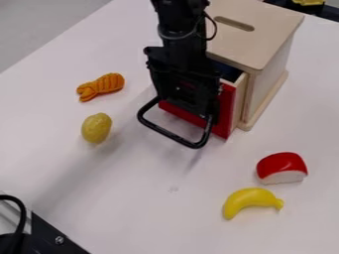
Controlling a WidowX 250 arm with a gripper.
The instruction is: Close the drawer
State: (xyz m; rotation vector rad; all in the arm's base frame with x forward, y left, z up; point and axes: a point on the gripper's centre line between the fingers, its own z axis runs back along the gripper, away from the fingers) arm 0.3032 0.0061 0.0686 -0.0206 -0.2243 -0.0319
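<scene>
The black gripper (185,89) hangs in front of the wooden box (261,30), near the centre line in the upper half of the camera view. It covers much of the drawer's red front (226,114). The drawer stands partly out of the box, with a pale side wall (238,96) and a dark interior showing at its top right. A black bar loop on the gripper's assembly sits low, in front of the red face. Whether the gripper touches the drawer is hard to tell.
On the white table (145,208) lie an orange ridged toy (101,86) and a yellow-green toy (96,128) at left, and a red-and-white piece (282,167) and a banana (252,200) at lower right. Black hardware (49,238) occupies the lower-left corner.
</scene>
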